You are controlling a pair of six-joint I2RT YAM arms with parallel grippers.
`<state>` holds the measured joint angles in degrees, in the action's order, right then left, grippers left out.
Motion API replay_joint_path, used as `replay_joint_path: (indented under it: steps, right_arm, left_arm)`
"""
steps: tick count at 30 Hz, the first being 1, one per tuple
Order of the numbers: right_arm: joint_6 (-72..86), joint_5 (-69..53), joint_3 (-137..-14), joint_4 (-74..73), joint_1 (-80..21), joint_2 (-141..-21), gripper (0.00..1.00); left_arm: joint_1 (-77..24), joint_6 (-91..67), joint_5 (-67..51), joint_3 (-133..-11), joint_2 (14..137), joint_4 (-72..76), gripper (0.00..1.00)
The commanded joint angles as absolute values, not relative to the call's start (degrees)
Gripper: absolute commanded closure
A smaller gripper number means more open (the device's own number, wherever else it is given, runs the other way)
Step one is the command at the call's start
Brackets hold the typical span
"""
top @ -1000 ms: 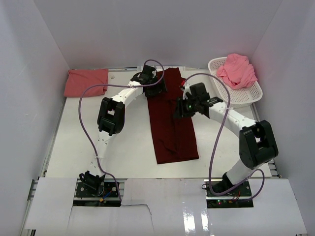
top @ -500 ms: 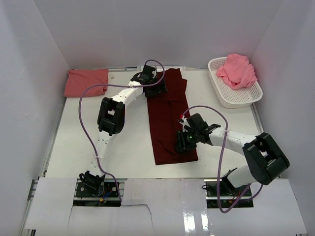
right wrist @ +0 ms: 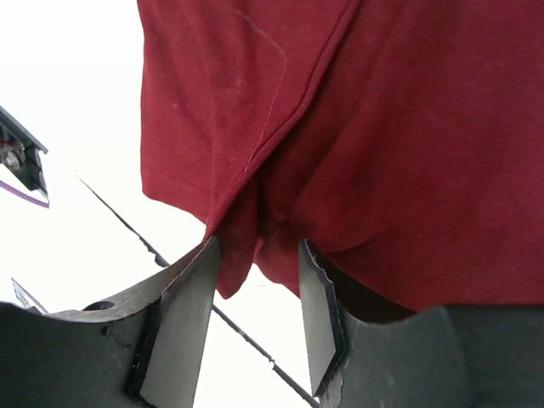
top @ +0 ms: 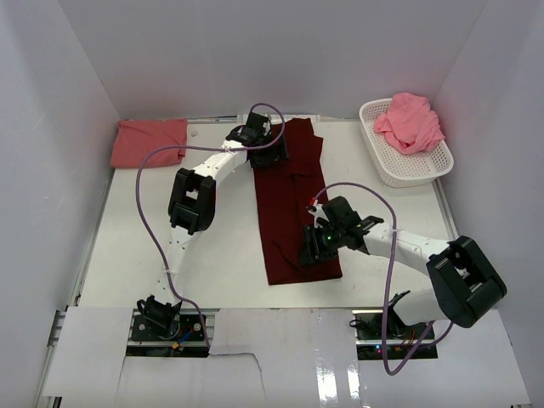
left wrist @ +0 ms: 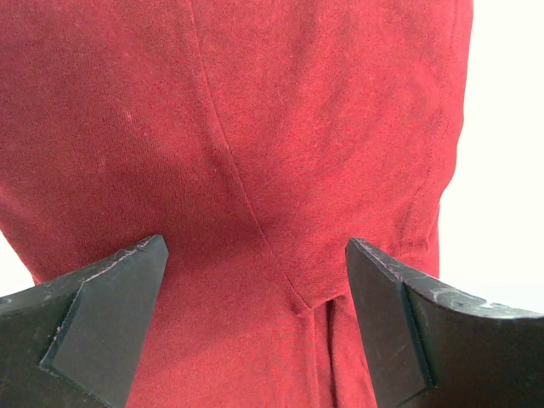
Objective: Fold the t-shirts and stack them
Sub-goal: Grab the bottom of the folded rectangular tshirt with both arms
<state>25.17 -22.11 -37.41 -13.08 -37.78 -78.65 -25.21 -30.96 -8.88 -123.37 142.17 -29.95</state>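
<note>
The dark maroon t-shirt point(top: 293, 212) lies as a long folded strip down the middle of the table. My left gripper point(top: 266, 155) is open and low over the shirt's far end; in the left wrist view point(left wrist: 255, 255) its fingers straddle a seam of the maroon cloth point(left wrist: 255, 127). My right gripper point(top: 313, 253) is at the middle of the shirt's near end. Its jaws point(right wrist: 257, 251) are partly open, with a bunched fold of the hem point(right wrist: 246, 238) between them. The salmon shirt point(top: 149, 142) lies folded at the far left. The lighter pink shirt point(top: 410, 121) is heaped in the basket.
The white perforated basket point(top: 425, 174) stands at the far right corner. White walls close in the table on the left, back and right. Purple cables loop above both arms.
My right gripper has moved from the middle of the shirt's right edge down to the middle of its near end and lowered onto the hem. The left gripper has not moved.
</note>
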Motion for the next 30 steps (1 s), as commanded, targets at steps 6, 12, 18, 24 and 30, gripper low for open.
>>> replay_joint_path:
  steps: [6,12,18,24,30]
  right_arm:
    - [27.07,-23.29,-38.93,-11.51,-40.34,-75.50,0.51]
    - [26.81,-21.97,-40.52,-13.54,-41.75,-74.09,0.51]
    - [27.33,-23.03,-39.29,-11.08,-42.97,-77.07,0.51]
    - [27.60,-22.33,-38.06,-8.27,-44.65,-81.12,0.51]
    - [27.25,-20.83,-37.62,-8.35,-44.91,-80.77,0.76]
  left_arm:
    - [-24.87,-29.88,-8.61,-124.72,140.18,-31.55,0.02]
    - [-24.87,-30.06,-8.96,-125.07,140.45,-31.73,0.02]
    - [-24.87,-29.88,-8.88,-125.16,140.36,-31.99,0.02]
    - [-24.87,-29.71,-8.79,-125.16,140.45,-32.17,0.02]
    - [-24.87,-29.44,-8.61,-125.42,140.36,-32.17,0.02]
